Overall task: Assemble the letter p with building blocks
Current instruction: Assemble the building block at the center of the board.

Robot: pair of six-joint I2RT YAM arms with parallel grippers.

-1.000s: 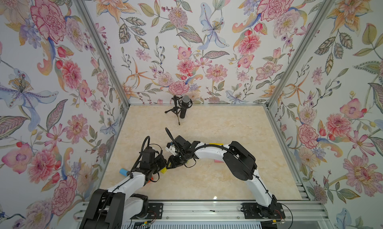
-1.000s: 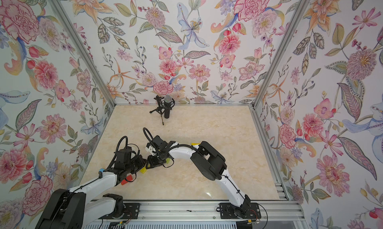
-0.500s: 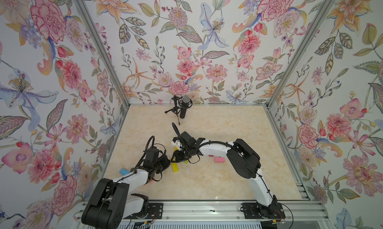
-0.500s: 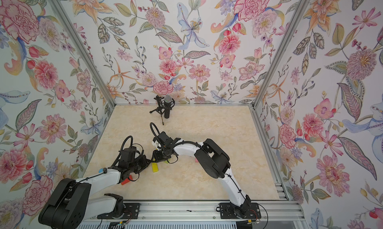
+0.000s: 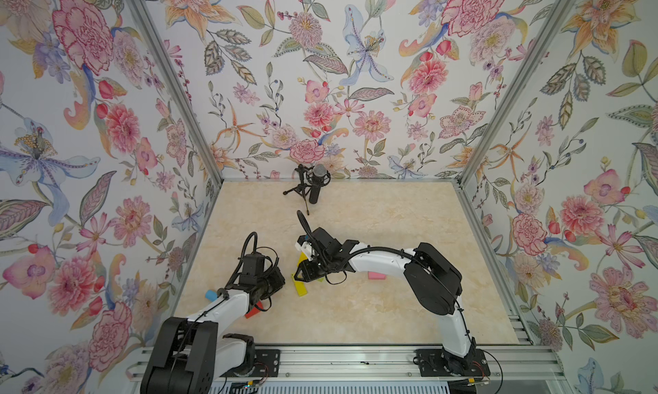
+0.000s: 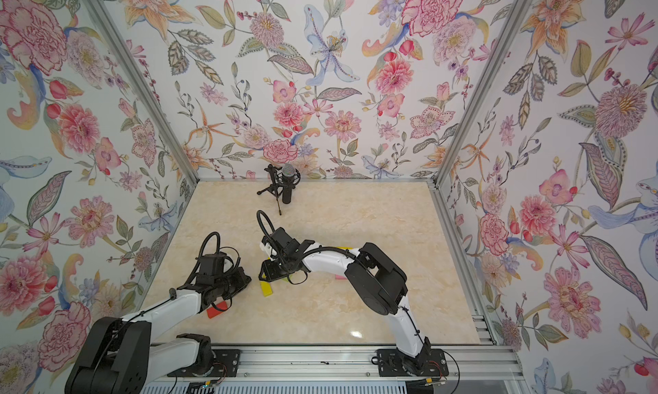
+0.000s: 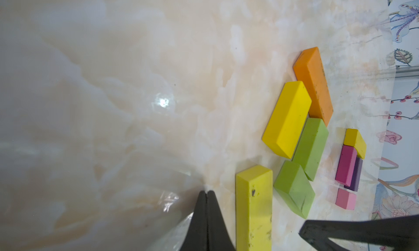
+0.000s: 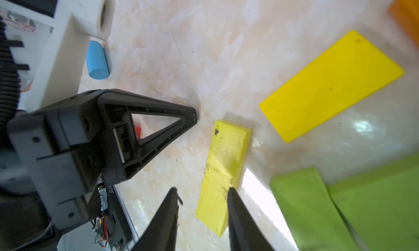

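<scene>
A lime-yellow bar (image 5: 299, 288) (image 8: 224, 170) of the building blocks lies flat on the table between my two grippers. My right gripper (image 8: 203, 190) is open and low over the bar's far end. One finger overlaps the bar's edge and the other stands clear of it. My left gripper (image 7: 206, 193) is shut and empty, its tip just beside the bar (image 7: 254, 206). Beyond the bar lie a yellow block (image 7: 286, 119), an orange block (image 7: 314, 84) and two green blocks (image 7: 311, 148). Further off, small yellow, magenta (image 7: 345, 164), purple and pink pieces sit together.
A red block (image 5: 253, 312) lies under my left arm and a blue cylinder (image 5: 210, 295) by the left wall. A pink block (image 5: 376, 275) sits under my right arm. A microphone on a tripod (image 5: 315, 185) stands at the back wall.
A second ago the lime-yellow bar was at my left gripper's tip; now it lies free to that gripper's right. Both grippers shifted slightly. My right arm moved in the last half second.
</scene>
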